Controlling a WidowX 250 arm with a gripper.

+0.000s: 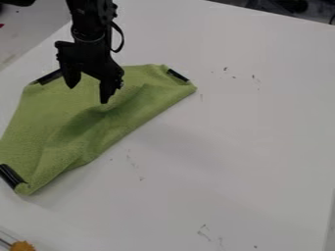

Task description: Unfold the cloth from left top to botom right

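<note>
In the upper left of the frame, black two-finger hand (89,94): hangs from a black robot arm (87,19), pointing down over the upper part of the cloth; spread apart at the tips, with green visible in the gap; cannot tell whether touching the fabric.
Green fabric cloth (49,115): lies on the bench, from the left edge of the frame to the upper centre; partly folded, with a long slanting edge facing the lower right; raised in soft creases, sunk into a shaded hollow just below the hand.
Black strips on the cloth: set at the upper left corner (49,77), at the upper right corner (177,75) and, wider, at the lower left corner (11,176).
Smooth white bench (242,147): spreads under the cloth and across most of the frame; speckled with small dark marks (255,79) at the upper right and bottom.
Thin black cable (120,38): loops out beside the arm.
Fuzzy orange object (22,246): sits at the lower left corner of the frame, cut off by the bottom edge.
</note>
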